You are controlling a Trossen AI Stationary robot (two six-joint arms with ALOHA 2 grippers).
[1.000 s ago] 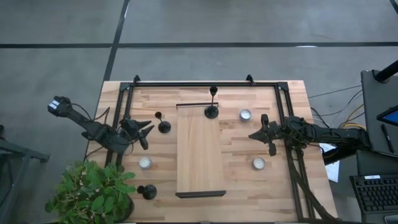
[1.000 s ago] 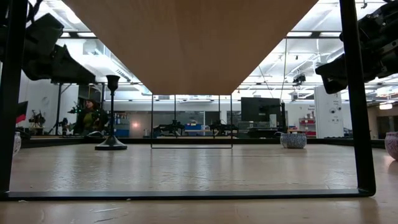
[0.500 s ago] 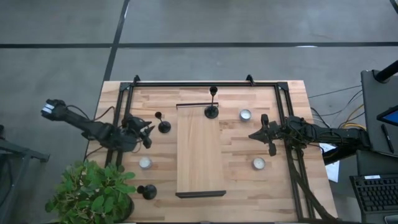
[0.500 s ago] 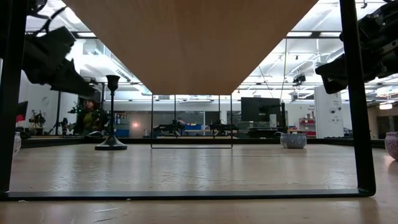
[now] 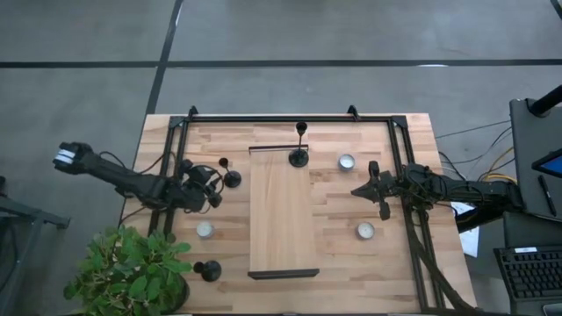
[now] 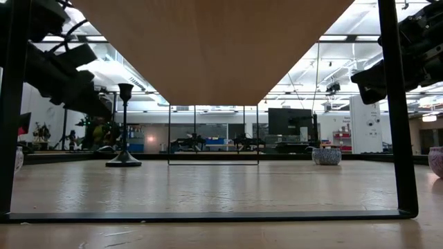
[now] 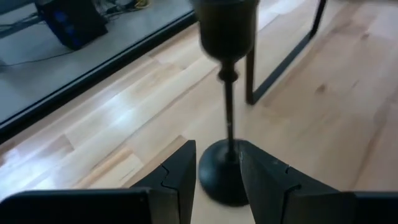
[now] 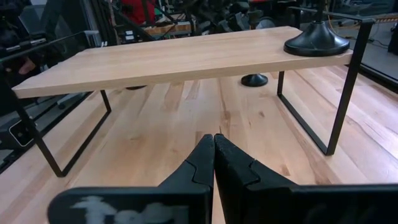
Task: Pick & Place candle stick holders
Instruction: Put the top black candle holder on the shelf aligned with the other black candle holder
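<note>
One black candle stick holder [image 5: 230,177] stands on its round base on the table, left of the raised wooden shelf [image 5: 283,219]. In the left wrist view its base [image 7: 222,179] sits beyond and below my left gripper's [image 7: 219,177] open fingers, and its stem and cup show above them in the picture. My left gripper [image 5: 214,186] is well above the table and beside the holder, touching nothing. A second holder [image 5: 299,156] stands on the shelf's far end. A third holder [image 5: 209,270] stands near the plant. My right gripper [image 5: 356,190] is shut and empty, right of the shelf.
Three white tealights [image 5: 346,161] [image 5: 205,229] [image 5: 365,231] sit on the table. A potted plant [image 5: 132,272] overhangs the near left corner. A black frame [image 5: 290,117] runs along the far edge and both sides. The shelf's thin black legs [image 6: 387,104] stand near the front.
My left gripper has gone down and toward the table's right, closing in on the holder left of the shelf. Its fingers are now near the height of the holder's cup. The holder has not moved.
</note>
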